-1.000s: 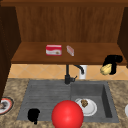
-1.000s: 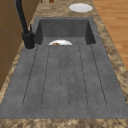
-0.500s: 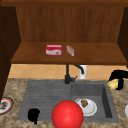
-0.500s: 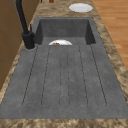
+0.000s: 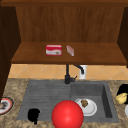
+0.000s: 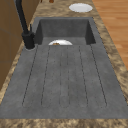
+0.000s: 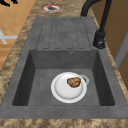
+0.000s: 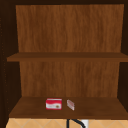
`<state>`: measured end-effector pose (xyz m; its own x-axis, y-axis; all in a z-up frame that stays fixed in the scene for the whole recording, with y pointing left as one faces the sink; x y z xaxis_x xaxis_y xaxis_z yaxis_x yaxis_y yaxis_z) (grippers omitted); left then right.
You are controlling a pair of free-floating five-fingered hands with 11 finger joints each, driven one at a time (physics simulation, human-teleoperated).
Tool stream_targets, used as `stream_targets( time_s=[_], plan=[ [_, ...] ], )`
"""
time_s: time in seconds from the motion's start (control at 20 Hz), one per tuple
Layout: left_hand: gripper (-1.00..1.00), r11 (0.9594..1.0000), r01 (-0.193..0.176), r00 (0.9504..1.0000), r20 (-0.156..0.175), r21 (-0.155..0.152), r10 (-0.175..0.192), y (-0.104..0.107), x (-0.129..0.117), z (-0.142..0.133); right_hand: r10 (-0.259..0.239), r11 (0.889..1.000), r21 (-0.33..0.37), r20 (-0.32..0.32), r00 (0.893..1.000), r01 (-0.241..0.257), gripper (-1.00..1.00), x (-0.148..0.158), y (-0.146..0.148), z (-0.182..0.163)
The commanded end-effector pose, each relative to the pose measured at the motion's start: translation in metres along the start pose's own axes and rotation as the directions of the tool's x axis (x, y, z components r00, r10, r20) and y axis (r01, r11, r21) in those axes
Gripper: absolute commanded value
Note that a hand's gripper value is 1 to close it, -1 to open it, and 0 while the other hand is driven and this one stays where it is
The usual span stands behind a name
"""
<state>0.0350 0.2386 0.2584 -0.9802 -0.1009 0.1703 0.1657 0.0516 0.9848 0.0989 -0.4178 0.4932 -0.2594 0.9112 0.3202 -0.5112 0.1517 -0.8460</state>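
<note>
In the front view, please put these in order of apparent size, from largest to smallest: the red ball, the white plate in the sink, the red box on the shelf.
1. Red ball, though it may simply be nearer the camera.
2. White plate.
3. Red box.

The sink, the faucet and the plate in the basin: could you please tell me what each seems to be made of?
The sink looks like matte dark grey composite or stone: dull, no glints, with moulded drainer ribs. The faucet looks like black-coated metal, uniformly dark and smooth. The plate looks like glazed white ceramic, though plastic is possible: plain, smooth and bright, with a brown food piece on it.
</note>
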Motion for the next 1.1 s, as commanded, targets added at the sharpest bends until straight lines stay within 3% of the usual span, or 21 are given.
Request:
stream_targets(
  time_s=[0.0,1.05],
  plan=[
    [0.0,1.0,0.0,1.0,0.0,0.0,0.0,0.0,0.0,0.0,0.005,0.999,-0.036,-0.01,1.0,-0.005,1.0,-0.034,0.02,-0.002],
    [0.0,1.0,0.0,1.0,0.0,0.0,0.0,0.0,0.0,0.0,-0.01,0.996,-0.09,-0.004,1.0,0.01,1.0,-0.235,0.128,-0.059]
  ],
)
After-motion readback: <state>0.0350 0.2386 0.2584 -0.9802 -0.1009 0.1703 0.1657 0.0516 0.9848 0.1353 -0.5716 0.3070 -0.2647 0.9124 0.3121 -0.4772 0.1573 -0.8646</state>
